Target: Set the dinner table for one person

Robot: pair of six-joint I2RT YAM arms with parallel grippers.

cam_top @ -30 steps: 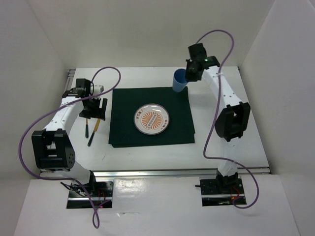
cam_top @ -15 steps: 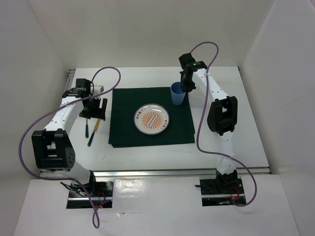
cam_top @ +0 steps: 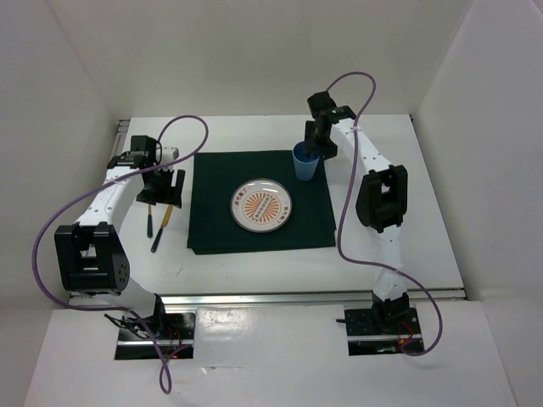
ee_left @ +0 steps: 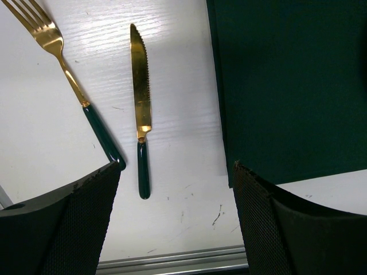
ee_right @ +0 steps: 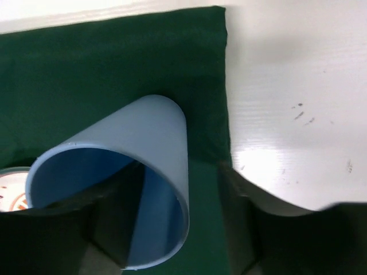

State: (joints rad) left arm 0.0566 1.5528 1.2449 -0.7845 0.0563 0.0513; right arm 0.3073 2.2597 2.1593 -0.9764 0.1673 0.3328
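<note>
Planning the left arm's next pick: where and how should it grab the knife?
Grip the knife by its green handle from straight above, left gripper closing across its width. It lies flat on the table, leaving only the top open, and the handle looks thicker than the blade. Stay near the handle's free end; the fork lies close beside it.

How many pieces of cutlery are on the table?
2. A gold fork and a gold knife lie side by side on the bare table left of the green placemat, below the open left gripper, knife nearer the placemat. None seems hidden.
</note>
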